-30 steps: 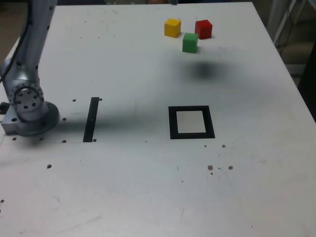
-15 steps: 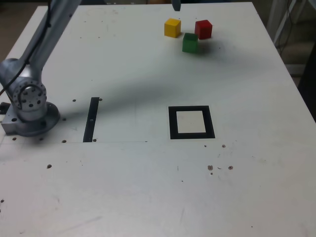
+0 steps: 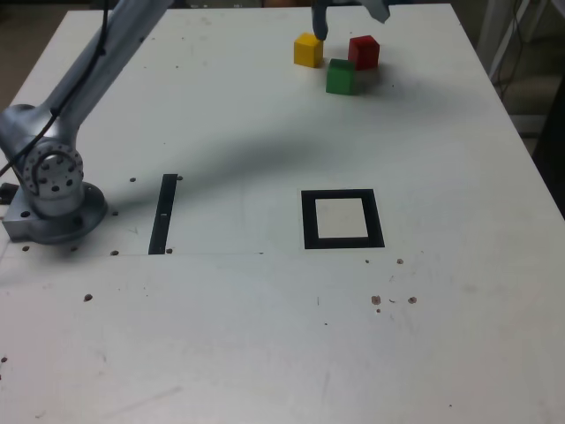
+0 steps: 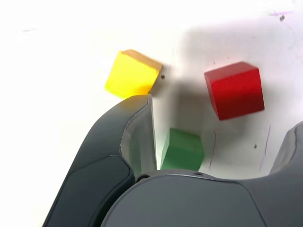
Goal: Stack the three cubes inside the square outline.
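Observation:
Three cubes sit close together at the table's far edge: yellow (image 3: 308, 49), red (image 3: 364, 52) and green (image 3: 341, 76), the green one nearest the camera. My gripper (image 3: 347, 16) hangs open just above them, one finger by the yellow cube, the other beyond the red one. In the wrist view the green cube (image 4: 182, 150) lies between the spread fingers (image 4: 128, 137), with the yellow cube (image 4: 132, 74) and the red cube (image 4: 234, 90) farther out. The gripper (image 4: 220, 116) holds nothing. The black square outline (image 3: 342, 218) lies mid-table with nothing in it.
The arm's grey base (image 3: 48, 190) stands at the exterior view's left, its link reaching over the table toward the cubes. A thin black strip (image 3: 163, 213) lies beside the base. The table's right edge (image 3: 530, 168) is near a dark gap.
The arm has leaned farther toward the cubes and the gripper fingers have come down into view above them. Its shadow has slid from mid-table onto the cubes. No cube has moved.

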